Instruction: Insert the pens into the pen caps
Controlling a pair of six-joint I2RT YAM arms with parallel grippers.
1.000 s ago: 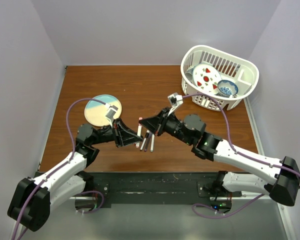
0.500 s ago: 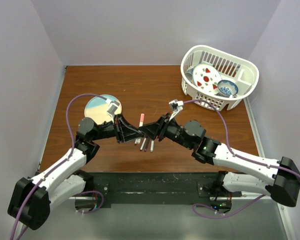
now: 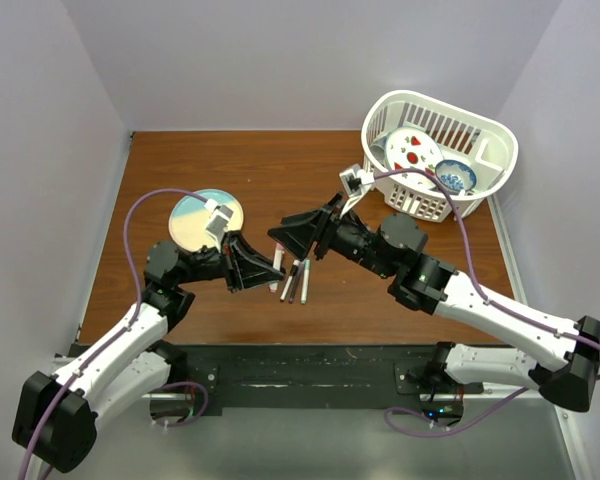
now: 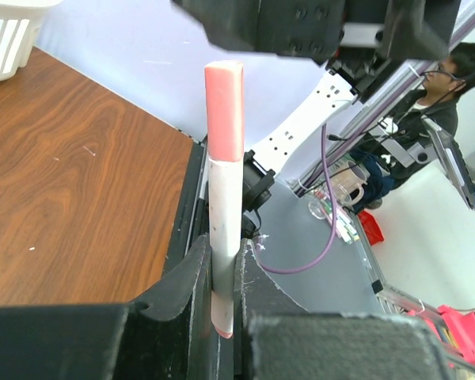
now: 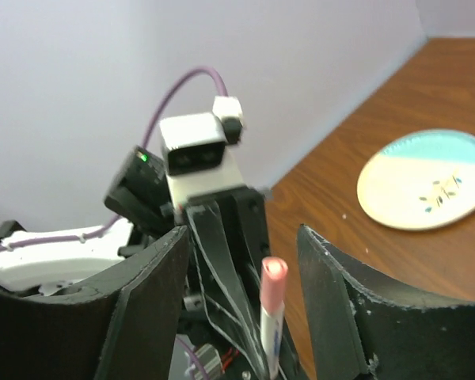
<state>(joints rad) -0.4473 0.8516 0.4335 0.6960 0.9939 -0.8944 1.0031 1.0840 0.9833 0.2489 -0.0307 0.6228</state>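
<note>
Pink cap (image 4: 224,111) sits on a grey pen (image 4: 222,206), upright at centre of the left wrist view, its lower barrel pinched by the left gripper (image 4: 222,277). The right gripper (image 5: 245,253) is spread wide, clear of the cap. More pens (image 3: 298,283) lie on the table just below centre.

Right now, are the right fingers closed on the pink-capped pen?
No, the right fingers stand wide apart either side of the pen, which the left fingers grip.
</note>
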